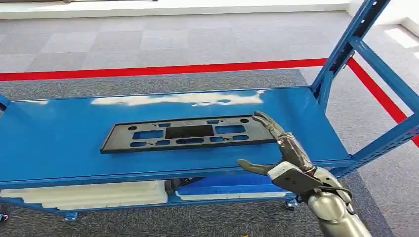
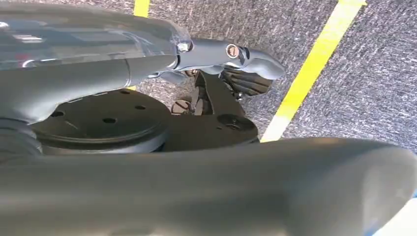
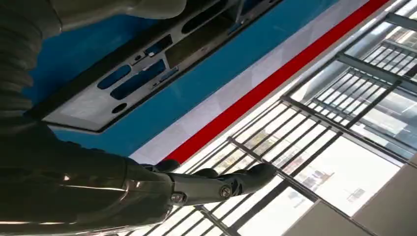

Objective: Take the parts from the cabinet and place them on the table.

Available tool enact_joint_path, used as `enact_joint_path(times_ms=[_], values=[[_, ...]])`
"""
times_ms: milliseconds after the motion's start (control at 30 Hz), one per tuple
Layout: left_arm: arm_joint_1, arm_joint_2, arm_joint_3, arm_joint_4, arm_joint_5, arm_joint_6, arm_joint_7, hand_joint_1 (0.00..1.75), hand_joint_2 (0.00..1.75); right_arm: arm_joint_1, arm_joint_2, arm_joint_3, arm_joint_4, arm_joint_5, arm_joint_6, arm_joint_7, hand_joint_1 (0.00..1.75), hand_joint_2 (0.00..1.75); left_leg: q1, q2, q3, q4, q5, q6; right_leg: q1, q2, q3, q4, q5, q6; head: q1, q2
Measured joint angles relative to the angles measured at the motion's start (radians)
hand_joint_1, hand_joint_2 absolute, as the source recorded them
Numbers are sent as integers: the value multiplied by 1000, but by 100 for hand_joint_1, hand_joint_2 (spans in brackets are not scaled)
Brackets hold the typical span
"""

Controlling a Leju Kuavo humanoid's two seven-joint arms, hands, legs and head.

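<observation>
A long, flat black part (image 1: 190,133) with several cutouts lies on the blue cabinet shelf (image 1: 59,143), near its middle. My right hand (image 1: 284,148) reaches in from the lower right. Its fingers are stretched out with the fingertips (image 1: 261,117) at the part's right end, and the thumb spreads away toward the shelf's front edge. It holds nothing. In the right wrist view the part (image 3: 137,73) lies on the blue shelf just past the straight dark fingers (image 3: 221,184). My left hand (image 2: 231,54) hangs over the carpet with its fingers extended and nothing in it.
Blue uprights and a cross beam (image 1: 346,44) rise at the shelf's right end. On the lower shelf are a white slab (image 1: 94,193) and a blue piece (image 1: 227,185). A red line (image 1: 148,70) crosses the carpet behind. Yellow lines (image 2: 314,64) mark the floor below my left hand.
</observation>
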State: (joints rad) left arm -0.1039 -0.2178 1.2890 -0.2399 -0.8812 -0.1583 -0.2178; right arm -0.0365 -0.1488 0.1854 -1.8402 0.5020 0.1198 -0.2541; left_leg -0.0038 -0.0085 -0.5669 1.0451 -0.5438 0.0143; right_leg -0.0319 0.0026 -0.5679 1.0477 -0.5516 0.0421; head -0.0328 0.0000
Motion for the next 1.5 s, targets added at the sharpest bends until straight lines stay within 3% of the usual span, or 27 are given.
enact_joint_path(times_ms=[1500], values=[[0, 0, 0, 0, 0, 0, 0, 0, 0, 0, 0, 0, 0, 0, 0, 0, 0, 175, 0, 0, 0, 0, 0, 0, 0, 0, 0, 0, 0, 0, 0, 0]])
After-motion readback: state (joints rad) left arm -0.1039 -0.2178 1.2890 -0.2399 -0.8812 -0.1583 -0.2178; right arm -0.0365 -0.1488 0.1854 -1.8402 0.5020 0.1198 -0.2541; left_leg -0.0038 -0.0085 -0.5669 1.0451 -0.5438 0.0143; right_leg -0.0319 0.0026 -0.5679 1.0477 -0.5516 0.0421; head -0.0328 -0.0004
